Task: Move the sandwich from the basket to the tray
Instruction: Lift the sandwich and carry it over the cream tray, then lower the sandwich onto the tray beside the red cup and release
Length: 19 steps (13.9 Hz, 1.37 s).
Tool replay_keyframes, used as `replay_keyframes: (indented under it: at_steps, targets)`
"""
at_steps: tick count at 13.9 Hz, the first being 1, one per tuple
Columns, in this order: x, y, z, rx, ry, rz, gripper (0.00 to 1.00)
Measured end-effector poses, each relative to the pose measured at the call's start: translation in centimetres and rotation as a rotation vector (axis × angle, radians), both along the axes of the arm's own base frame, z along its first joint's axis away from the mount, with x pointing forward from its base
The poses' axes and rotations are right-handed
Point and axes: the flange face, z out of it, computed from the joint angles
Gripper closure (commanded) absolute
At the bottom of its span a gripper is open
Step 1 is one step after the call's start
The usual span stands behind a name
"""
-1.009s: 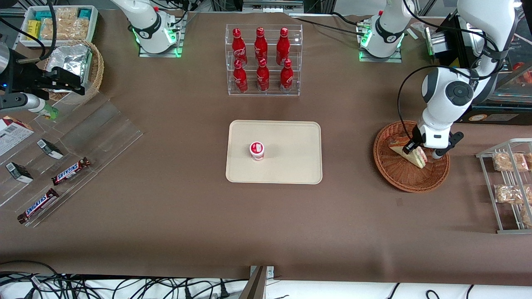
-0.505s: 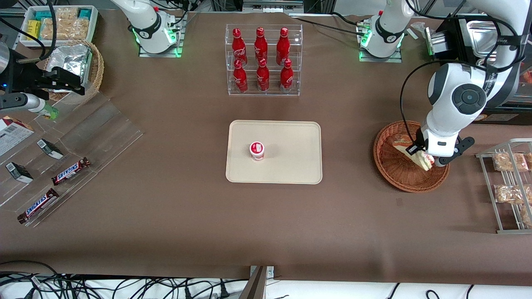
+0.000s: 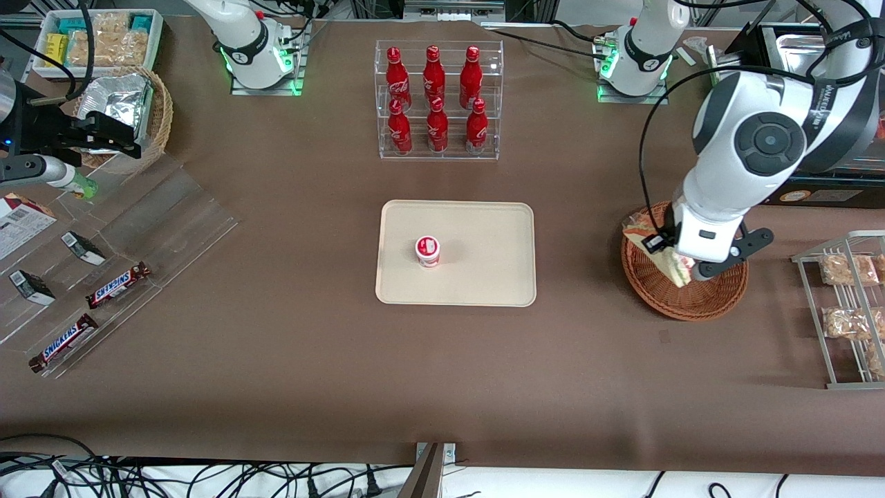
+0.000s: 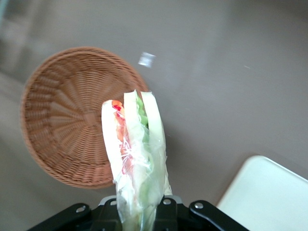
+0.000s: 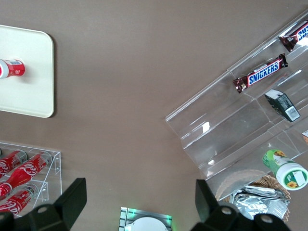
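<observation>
The wrapped triangular sandwich [image 3: 672, 270] [image 4: 134, 154] hangs in the air with my left gripper [image 3: 675, 259] [image 4: 142, 214] shut on its wide end. Its pointed end sticks out away from the fingers. It hangs above the reddish-brown wicker basket [image 3: 664, 304] [image 4: 62, 130], over the part of the rim nearest the tray, and nothing lies in the basket. The beige tray [image 3: 484, 277] [image 4: 269, 197] lies at the table's middle, toward the parked arm's end from the basket. A small red-and-white cup [image 3: 427, 250] stands on it.
A clear rack of red bottles [image 3: 437, 100] stands farther from the front camera than the tray. A wire rack with snack packs [image 3: 847, 311] sits at the working arm's end. At the parked arm's end are a clear display with Snickers bars [image 3: 117, 285] and a tan basket with foil [image 3: 128, 111].
The gripper has risen out of the basket with the sandwich in it and shifted toward the tray. The sandwich no longer rests on the basket floor.
</observation>
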Motion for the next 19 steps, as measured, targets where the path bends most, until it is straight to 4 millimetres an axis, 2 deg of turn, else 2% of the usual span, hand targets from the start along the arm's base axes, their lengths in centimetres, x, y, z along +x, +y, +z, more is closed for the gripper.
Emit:
replay_keyframes:
  at_steps: [5, 7, 9, 11, 14, 17, 19]
  targets:
    - [-0.8, -8.9, -1.1, -0.067, 0.020, -0.231, 1.00]
    - [-2.1, -13.5, -1.3, -0.083, 0.009, -0.372, 1.00]
    - [-3.5, -17.6, -2.7, -0.103, 0.005, -0.493, 1.00]
    - [-4.2, -20.5, -5.2, -0.131, 0.003, -0.555, 1.00]
    - [-5.1, -23.2, -10.6, -0.136, 0.042, -0.619, 1.00]
    - [-6.1, -24.7, -16.2, -0.104, 0.070, -0.644, 1.00]
    - [-6.6, -25.2, -18.9, -0.079, 0.077, -0.648, 1.00]
